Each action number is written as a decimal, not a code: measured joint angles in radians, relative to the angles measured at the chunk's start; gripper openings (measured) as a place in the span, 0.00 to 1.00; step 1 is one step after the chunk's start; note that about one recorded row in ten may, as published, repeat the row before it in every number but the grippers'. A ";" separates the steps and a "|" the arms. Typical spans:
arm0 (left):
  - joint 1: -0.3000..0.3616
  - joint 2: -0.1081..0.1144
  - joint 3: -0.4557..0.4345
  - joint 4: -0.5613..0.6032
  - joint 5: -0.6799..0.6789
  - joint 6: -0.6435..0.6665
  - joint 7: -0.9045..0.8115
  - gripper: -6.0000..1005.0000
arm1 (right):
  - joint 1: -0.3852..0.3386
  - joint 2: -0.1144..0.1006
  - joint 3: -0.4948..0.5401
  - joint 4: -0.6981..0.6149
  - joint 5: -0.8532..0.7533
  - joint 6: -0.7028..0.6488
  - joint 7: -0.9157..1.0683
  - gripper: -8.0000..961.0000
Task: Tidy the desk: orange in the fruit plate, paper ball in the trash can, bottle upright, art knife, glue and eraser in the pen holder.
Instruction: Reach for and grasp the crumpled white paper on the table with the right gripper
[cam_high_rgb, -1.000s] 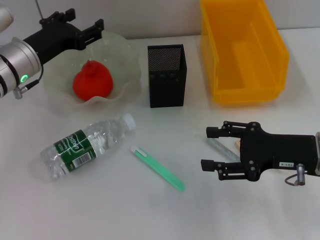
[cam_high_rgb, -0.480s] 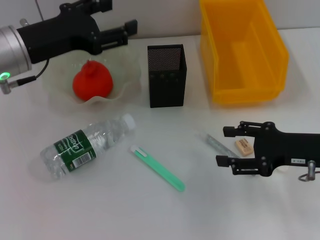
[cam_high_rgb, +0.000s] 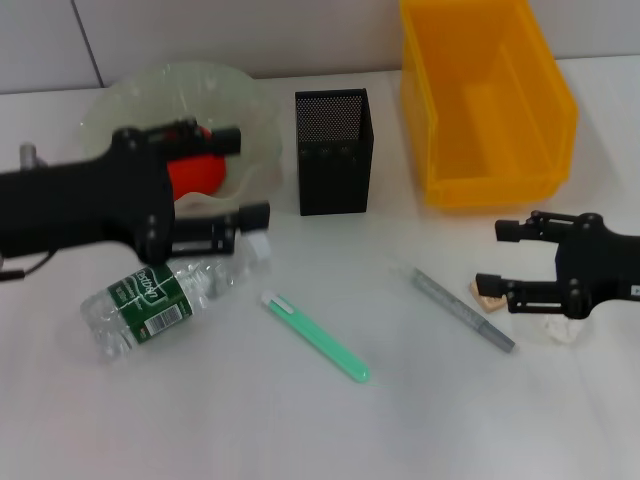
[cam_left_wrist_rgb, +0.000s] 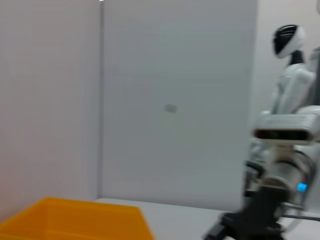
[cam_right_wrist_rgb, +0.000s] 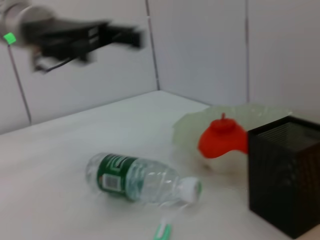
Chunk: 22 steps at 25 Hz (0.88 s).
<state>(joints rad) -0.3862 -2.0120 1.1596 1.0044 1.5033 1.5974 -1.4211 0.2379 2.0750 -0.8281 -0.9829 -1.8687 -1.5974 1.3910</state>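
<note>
A clear water bottle (cam_high_rgb: 160, 297) with a green label lies on its side at the front left; it also shows in the right wrist view (cam_right_wrist_rgb: 140, 180). My left gripper (cam_high_rgb: 245, 178) is open, hovering high above its capped end, in front of the plate. A red-orange fruit (cam_high_rgb: 195, 170) sits in the pale fruit plate (cam_high_rgb: 170, 85). A green art knife (cam_high_rgb: 315, 335) lies in the middle. A grey glue stick (cam_high_rgb: 463, 308) and a tan eraser (cam_high_rgb: 487, 292) lie at the right, by my open right gripper (cam_high_rgb: 505, 258). The black mesh pen holder (cam_high_rgb: 335, 150) stands upright.
A yellow bin (cam_high_rgb: 485, 100) stands at the back right; it also shows in the left wrist view (cam_left_wrist_rgb: 75, 220). A small white object (cam_high_rgb: 562, 331) lies partly under my right gripper's body. The wall runs along the table's back edge.
My left arm swung from behind the plate up and forward over the bottle's neck. My right arm drew back to the right, uncovering the glue stick and eraser.
</note>
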 joint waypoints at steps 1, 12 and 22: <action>0.009 -0.002 0.001 0.000 0.001 0.025 0.009 0.81 | 0.000 0.000 0.009 -0.011 -0.002 -0.003 0.012 0.80; 0.050 -0.055 0.009 -0.098 0.053 0.061 0.137 0.81 | 0.013 0.000 0.032 -0.124 -0.078 -0.008 0.167 0.80; 0.035 -0.057 0.053 -0.179 0.052 0.063 0.258 0.81 | 0.030 0.004 0.003 -0.347 -0.263 -0.018 0.427 0.80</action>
<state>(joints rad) -0.3509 -2.0688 1.2129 0.8253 1.5552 1.6603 -1.1636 0.2680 2.0786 -0.8248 -1.3298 -2.1316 -1.6155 1.8179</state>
